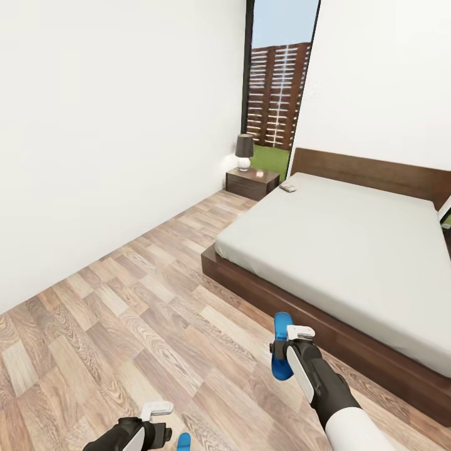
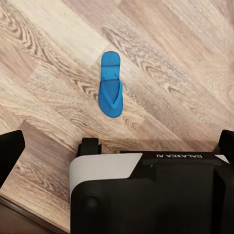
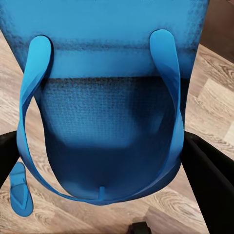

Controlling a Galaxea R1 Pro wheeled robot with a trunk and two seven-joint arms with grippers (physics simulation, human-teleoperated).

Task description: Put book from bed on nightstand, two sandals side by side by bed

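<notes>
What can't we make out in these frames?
- Book: head view, a tiny pale object at the bed's far corner; too small to read the cover.
- Left gripper: head view, cut off by the bottom edge; jaw state unclear.
- Floor sandal: in the head view, just a blue tip at the bottom edge.
- Right gripper: holds the other sandal, which blocks most of the right wrist view.

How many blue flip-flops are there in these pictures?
2. One sandal is held up in the right gripper, near the bed. The other sandal lies flat on the wood floor by the left gripper.
</notes>
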